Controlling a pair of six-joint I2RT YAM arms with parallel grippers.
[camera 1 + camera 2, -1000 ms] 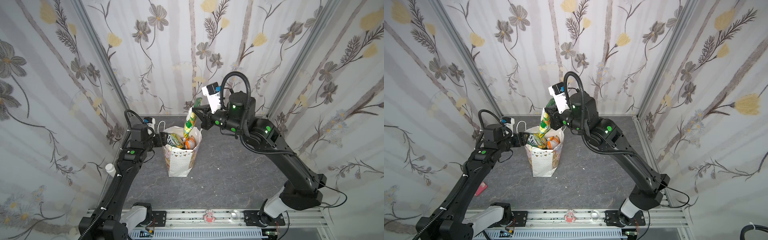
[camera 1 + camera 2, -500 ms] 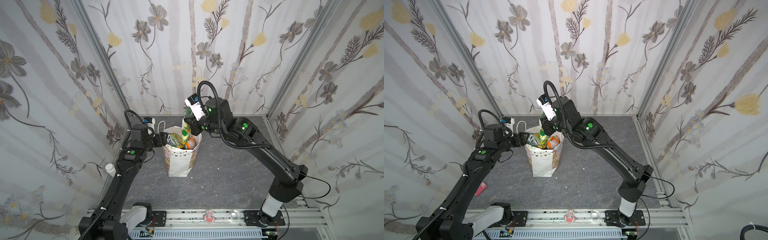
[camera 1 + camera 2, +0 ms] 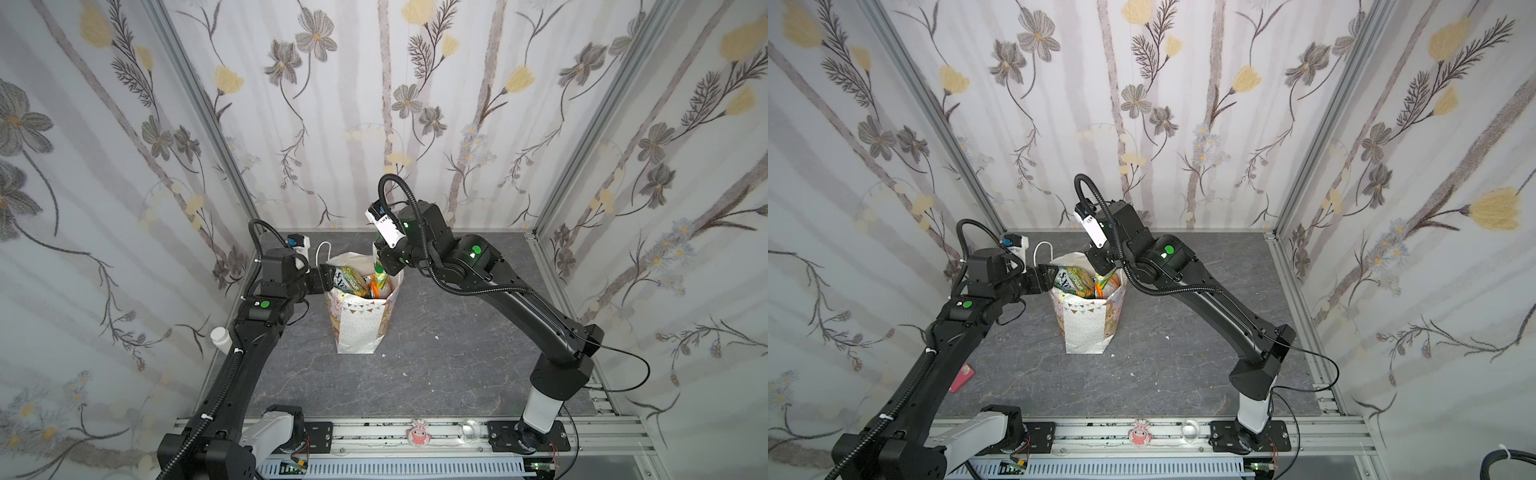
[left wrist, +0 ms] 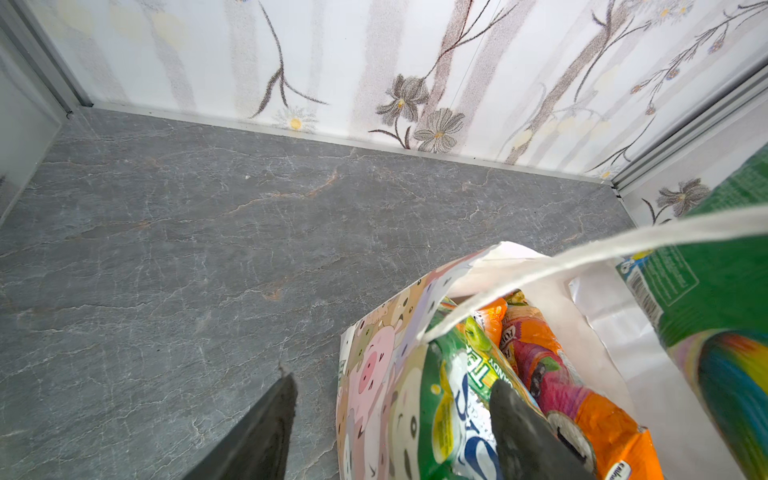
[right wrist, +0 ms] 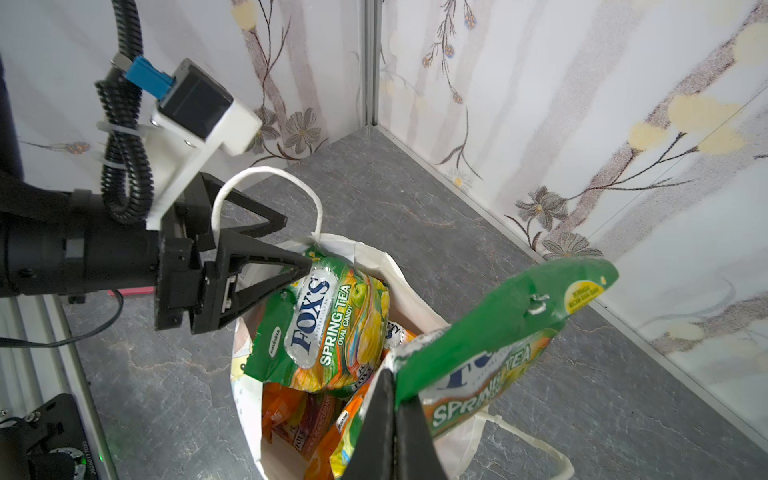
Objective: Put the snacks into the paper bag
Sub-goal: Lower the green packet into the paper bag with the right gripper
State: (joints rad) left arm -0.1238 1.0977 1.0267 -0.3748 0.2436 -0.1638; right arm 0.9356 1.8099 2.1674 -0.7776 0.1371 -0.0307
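Upright on our veined grey tabletop, the dotted white paper bag brims with glossy, crinkled snacks. Our left gripper straddles its rim, jaws parted; our right gripper pinches a flat green FOX'S packet above the mouth.

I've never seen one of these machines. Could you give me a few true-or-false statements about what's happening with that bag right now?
1. The paper bag stands upright on the table. True.
2. The right gripper is empty. False: it is shut on a green candy packet at the bag's mouth.
3. The left gripper has one finger inside the bag, one outside. True.
4. The bag holds nothing. False: packets fill it.
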